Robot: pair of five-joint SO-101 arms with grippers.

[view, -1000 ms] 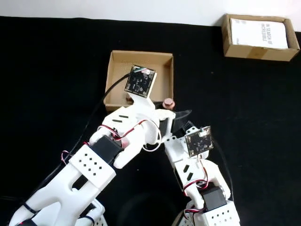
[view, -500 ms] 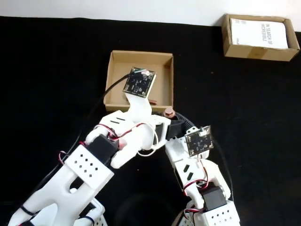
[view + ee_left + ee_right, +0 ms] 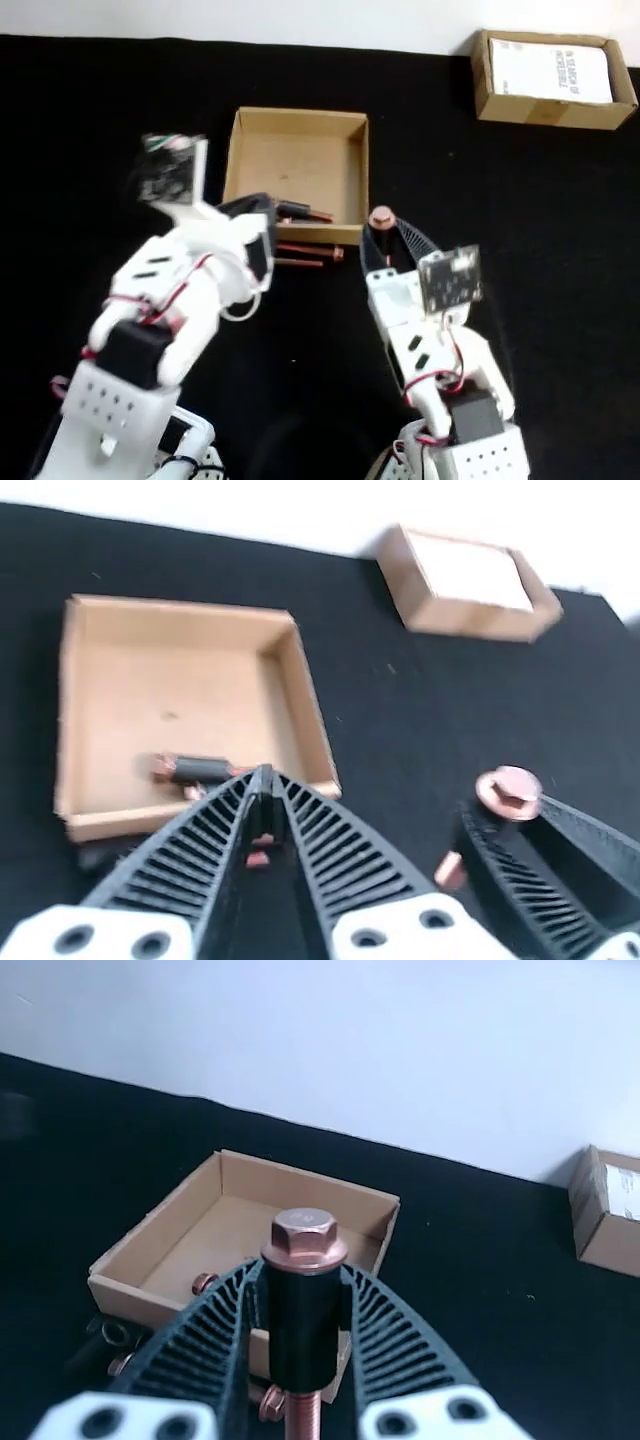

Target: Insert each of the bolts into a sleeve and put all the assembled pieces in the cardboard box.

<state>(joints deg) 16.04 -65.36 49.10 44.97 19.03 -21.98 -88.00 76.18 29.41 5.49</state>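
- High view: the cardboard box (image 3: 290, 160) is seen on the black bench (image 3: 540, 300), with two assembled pieces (image 3: 303, 212) lying inside along its near wall. Two loose bolts (image 3: 310, 250) lie on the bench just outside that wall. The left gripper (image 3: 262, 207) is held over the box's near-left corner. The right gripper (image 3: 388, 238) is placed just beside the near-right corner, with a bolt (image 3: 381, 217) held upright in it. A second box (image 3: 545, 110) is set well apart at the far right.
- Left wrist view: the left gripper's fingers (image 3: 310, 830) are pressed together with nothing pinched, above the box's near wall.
- Right wrist view: a black sleeve (image 3: 300, 1330) is pinched between the right gripper's fingers (image 3: 385, 1330). The bolt is passed through it, with its head on top and its threaded shank showing beneath.
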